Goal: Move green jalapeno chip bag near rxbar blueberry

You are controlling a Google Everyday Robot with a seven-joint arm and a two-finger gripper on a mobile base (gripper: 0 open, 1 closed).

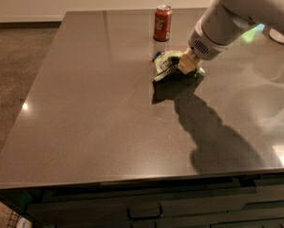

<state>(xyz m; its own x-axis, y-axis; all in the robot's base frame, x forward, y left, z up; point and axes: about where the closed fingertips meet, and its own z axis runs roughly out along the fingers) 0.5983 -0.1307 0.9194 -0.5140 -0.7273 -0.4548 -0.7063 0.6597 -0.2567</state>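
Note:
The green jalapeno chip bag (166, 64) is crumpled, light green and white, and hangs just above the dark table, with its shadow beneath it. My gripper (186, 65) is opening at the bag's right side, and the white arm reaches in from the upper right. A small dark-blue sliver, the rxbar blueberry (156, 56), peeks out at the bag's far left edge. Most of the bar is hidden behind the bag.
A red soda can (162, 23) stands upright near the table's far edge, just behind the bag. The dark table top (94, 118) stretches to the left and front. A drawer front (146, 210) runs below its near edge. Carpet lies to the left.

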